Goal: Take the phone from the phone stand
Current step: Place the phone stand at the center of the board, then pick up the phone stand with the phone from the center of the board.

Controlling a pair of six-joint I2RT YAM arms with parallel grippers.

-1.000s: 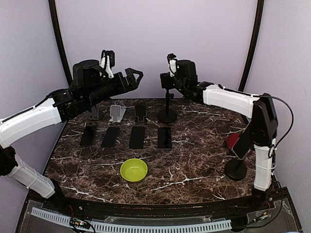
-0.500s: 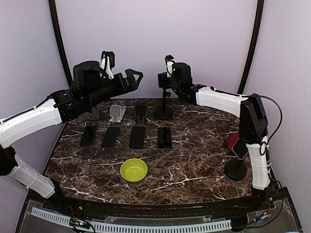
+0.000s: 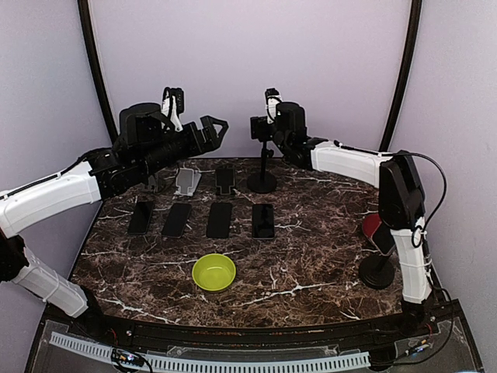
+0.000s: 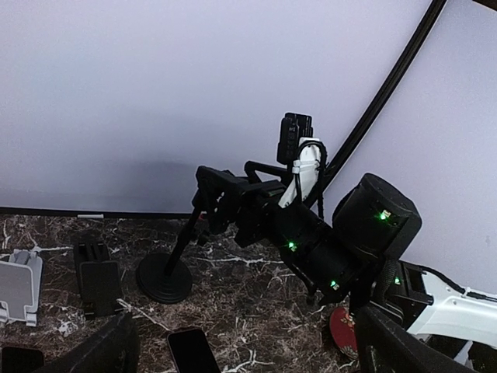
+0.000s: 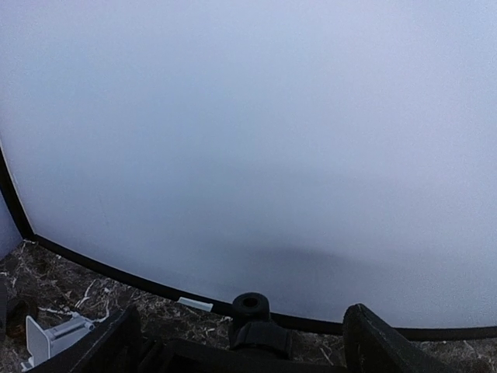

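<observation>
A tall black phone stand (image 3: 262, 183) with a round base stands at the back middle of the table. My right gripper (image 3: 259, 129) is at its head, fingers spread wide on either side, open. The right wrist view shows the stand's knob (image 5: 251, 309) and a dark bar between the fingers (image 5: 120, 342). I cannot tell whether that bar is the phone or the clamp. My left gripper (image 3: 218, 130) hangs open in the air just left of the stand head, holding nothing. The stand (image 4: 164, 277) and the right gripper (image 4: 217, 198) also show in the left wrist view.
Several dark phones (image 3: 220, 220) lie flat in a row mid-table. Behind them stand a grey holder (image 3: 186, 180) and a black holder (image 3: 225, 180). A green bowl (image 3: 214, 272) sits near the front. A red disc (image 3: 371, 224) and a black base (image 3: 377, 273) are at the right.
The right gripper shifted left and back at the stand's head, and the stand's base slid slightly left with it. Its fingers then spread wider. The left arm barely moved.
</observation>
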